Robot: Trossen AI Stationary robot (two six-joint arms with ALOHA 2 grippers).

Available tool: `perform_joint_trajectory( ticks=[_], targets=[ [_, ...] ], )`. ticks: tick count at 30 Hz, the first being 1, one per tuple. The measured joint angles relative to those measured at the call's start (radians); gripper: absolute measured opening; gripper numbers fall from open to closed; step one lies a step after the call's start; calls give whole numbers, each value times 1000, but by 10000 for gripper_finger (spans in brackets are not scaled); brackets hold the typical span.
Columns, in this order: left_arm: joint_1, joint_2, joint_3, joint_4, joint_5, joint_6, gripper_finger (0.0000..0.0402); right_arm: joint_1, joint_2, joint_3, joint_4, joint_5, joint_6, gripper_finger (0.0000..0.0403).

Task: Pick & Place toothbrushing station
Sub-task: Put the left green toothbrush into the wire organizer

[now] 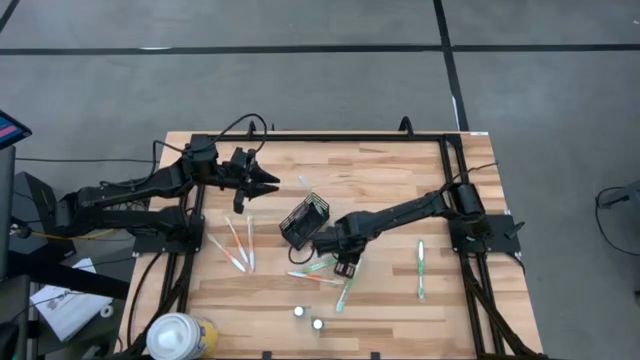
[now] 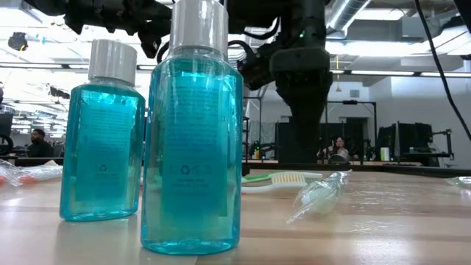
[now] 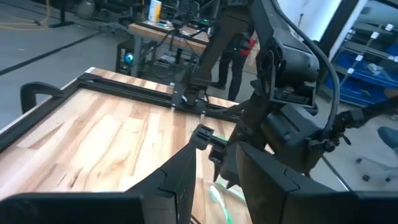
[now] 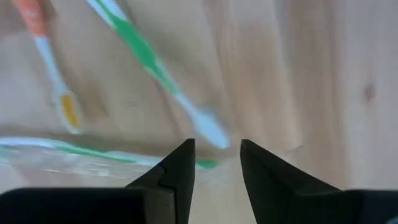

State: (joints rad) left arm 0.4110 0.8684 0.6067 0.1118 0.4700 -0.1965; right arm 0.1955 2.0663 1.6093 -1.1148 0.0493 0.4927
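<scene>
The black wire-mesh holder [image 1: 304,219] sits on the table near its middle. My right gripper [image 1: 346,268] [image 4: 216,155] points down just in front and to the right of it, open, with nothing between its fingers. Below it a green-and-white toothbrush [image 4: 152,59] lies flat, its head [image 4: 209,132] just ahead of the fingertips. An orange toothbrush [image 4: 51,68] and a wrapped green one [image 4: 74,155] lie beside it. More toothbrushes [image 1: 238,246] lie at the left, and one green toothbrush [image 1: 421,266] at the right. My left gripper [image 1: 266,186] [image 3: 217,180] hovers open above the far left of the table.
Two small blue mouthwash bottles [image 2: 103,132] [image 2: 193,140] stand near the front edge [image 1: 298,312] [image 1: 318,324]. A white-and-yellow round container [image 1: 180,335] stands at the front left corner. A black frame [image 1: 350,136] borders the wooden table.
</scene>
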Motion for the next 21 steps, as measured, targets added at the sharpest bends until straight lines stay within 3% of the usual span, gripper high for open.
perform_joint_trajectory(
  ticks=[8,21],
  targets=[
    [0,0,0,0,-54,-12,112,-73,0,0,1,-28,-245,119],
    [0,0,0,1,-55,-10,112,-55,0,-17,92,-239,-303,119]
  ],
)
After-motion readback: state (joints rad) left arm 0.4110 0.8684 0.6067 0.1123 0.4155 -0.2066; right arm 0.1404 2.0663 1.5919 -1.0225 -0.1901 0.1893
